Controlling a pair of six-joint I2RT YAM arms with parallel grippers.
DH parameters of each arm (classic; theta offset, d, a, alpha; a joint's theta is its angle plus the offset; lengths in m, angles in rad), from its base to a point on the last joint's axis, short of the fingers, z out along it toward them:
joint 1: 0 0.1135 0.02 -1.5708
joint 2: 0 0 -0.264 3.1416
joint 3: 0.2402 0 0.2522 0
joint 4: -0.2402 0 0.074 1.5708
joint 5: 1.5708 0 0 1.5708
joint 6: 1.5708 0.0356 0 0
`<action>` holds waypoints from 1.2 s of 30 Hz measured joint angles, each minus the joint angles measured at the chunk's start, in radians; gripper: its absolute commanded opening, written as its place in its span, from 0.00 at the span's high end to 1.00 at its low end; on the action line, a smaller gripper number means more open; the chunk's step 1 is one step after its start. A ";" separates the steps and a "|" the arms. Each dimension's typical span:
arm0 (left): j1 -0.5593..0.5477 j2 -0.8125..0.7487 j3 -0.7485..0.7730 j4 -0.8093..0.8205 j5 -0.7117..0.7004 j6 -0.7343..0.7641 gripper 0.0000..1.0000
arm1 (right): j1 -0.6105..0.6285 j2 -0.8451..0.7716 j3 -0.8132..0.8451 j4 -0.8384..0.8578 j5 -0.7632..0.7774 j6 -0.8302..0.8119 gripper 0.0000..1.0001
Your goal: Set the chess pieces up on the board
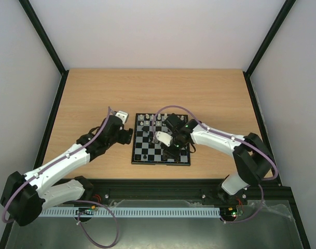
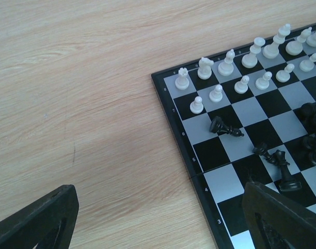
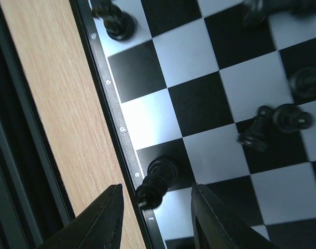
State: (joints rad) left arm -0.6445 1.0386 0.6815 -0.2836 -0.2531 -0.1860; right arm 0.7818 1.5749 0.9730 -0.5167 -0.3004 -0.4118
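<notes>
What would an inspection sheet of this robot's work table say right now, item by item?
Surface: light wooden table.
Job's things: board lies flat on the table. The white pieces stand in two rows along one edge. Several black pieces lie toppled mid-board.
Clutter: nothing seen.
Hands: left hand is open and holds nothing, over the table beside the board's corner. Right hand is open around a black piece on an edge square, with a gap on both sides.
Cables: purple cables hang in loose loops.
Surroundings: white walls, black frame posts.
</notes>
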 measured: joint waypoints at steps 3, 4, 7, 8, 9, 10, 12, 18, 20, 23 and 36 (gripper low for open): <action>0.000 0.018 0.000 0.000 0.006 0.000 0.11 | -0.024 -0.056 0.000 -0.002 -0.009 0.005 0.62; 0.000 0.022 0.000 0.000 0.008 0.000 0.10 | -0.040 -0.079 0.000 -0.001 -0.014 0.008 0.63; 0.000 0.030 0.000 0.000 0.010 0.000 0.10 | -0.085 -0.113 0.005 0.002 -0.006 0.026 0.66; 0.000 0.031 0.000 -0.001 0.009 0.000 0.10 | -0.097 -0.113 0.008 0.010 0.009 0.039 0.66; 0.000 0.031 0.000 -0.001 0.008 0.000 0.10 | -0.108 -0.109 0.012 0.021 0.032 0.055 0.67; 0.000 0.031 0.000 -0.001 0.006 0.000 0.10 | -0.123 -0.099 0.023 0.031 0.062 0.072 0.67; 0.004 0.032 0.000 -0.001 0.002 0.000 0.10 | -0.145 -0.064 0.055 0.047 0.102 0.098 0.67; 0.016 0.048 0.003 -0.001 -0.002 0.000 0.10 | -0.180 0.057 0.178 0.083 0.157 0.141 0.67; 0.017 0.049 0.003 -0.001 0.000 0.000 0.10 | -0.179 0.092 0.211 0.090 0.155 0.151 0.67; 0.017 0.051 0.003 -0.001 0.004 0.000 0.10 | -0.179 0.136 0.240 0.099 0.154 0.163 0.67; 0.017 0.055 0.003 -0.001 0.018 0.000 0.10 | -0.179 0.227 0.246 0.100 0.159 0.186 0.80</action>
State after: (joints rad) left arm -0.6277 1.0939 0.6849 -0.2844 -0.2356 -0.1856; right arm 0.6025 1.8019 1.2194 -0.4164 -0.1413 -0.2260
